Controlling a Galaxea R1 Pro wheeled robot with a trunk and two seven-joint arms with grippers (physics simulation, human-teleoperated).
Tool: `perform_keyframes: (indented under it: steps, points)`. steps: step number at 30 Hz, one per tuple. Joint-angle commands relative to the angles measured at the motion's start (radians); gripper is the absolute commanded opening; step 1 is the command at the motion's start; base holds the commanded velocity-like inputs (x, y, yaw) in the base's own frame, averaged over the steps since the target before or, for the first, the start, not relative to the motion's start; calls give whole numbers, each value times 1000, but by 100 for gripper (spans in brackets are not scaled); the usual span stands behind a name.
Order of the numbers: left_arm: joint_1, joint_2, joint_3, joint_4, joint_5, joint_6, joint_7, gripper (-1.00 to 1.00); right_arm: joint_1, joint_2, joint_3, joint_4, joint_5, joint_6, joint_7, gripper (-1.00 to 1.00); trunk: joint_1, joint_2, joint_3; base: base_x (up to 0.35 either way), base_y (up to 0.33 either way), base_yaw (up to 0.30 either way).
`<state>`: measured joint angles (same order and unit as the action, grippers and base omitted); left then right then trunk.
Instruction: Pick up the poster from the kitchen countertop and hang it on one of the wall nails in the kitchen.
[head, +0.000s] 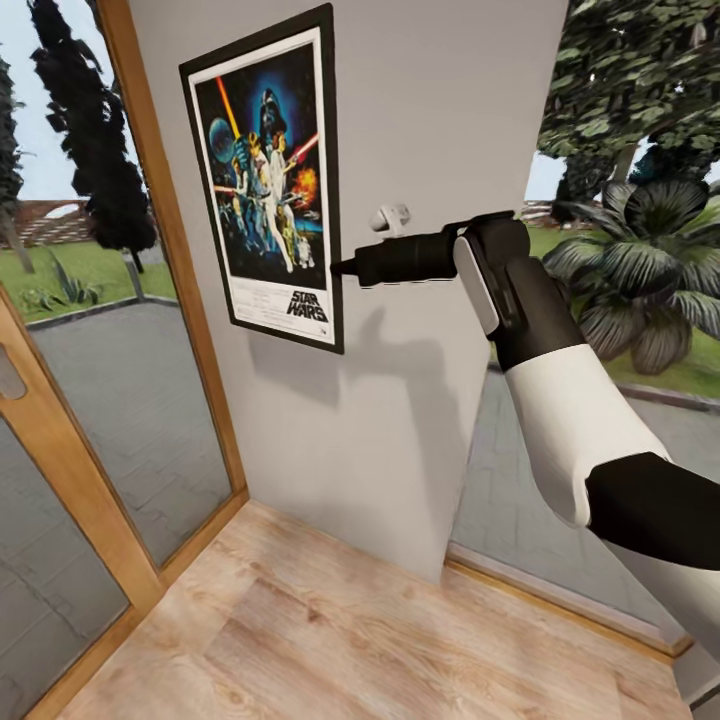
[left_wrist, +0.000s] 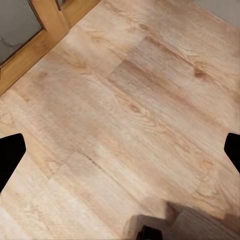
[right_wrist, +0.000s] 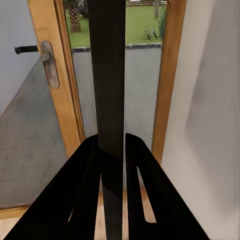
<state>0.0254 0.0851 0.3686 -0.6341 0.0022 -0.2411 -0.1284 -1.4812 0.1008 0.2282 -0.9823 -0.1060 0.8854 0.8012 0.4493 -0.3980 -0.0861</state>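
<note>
Right pincer (right_wrist: 112, 165) clamps poster (head: 268, 175) just off wall (head: 430, 150)

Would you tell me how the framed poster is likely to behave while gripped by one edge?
The poster probably stays stiff: its black frame looks straight, unsagging. Pinched edge-on between the right gripper fingers, it may pivot. It is held just off the wall.

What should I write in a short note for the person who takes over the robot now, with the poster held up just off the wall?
Right gripper: shut on the right edge of the poster; the right wrist view shows its fingers clamping the black frame edge-on.
Left gripper: open, holds nothing, faces the wood floor.
Poster: upright, just off the pale wall, beside the glass door.
Done: poster picked up and brought to the wall.
Left: no nail can be made out, so check it hangs, then release.
</note>
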Motion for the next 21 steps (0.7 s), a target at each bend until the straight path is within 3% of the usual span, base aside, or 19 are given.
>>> perform_keyframes:
  steps: [1,21]
  points:
    - [0,0,4,-1,1,-1,-8,100,-6,1,0,0,-11,9,-4,-100,1,-2,-2,90,0,0]
    - [0,4,5,-3,1,-1,-8,100,-13,10,2,27,-20,4,-1,-100,1,-2,-2,68,0,0]
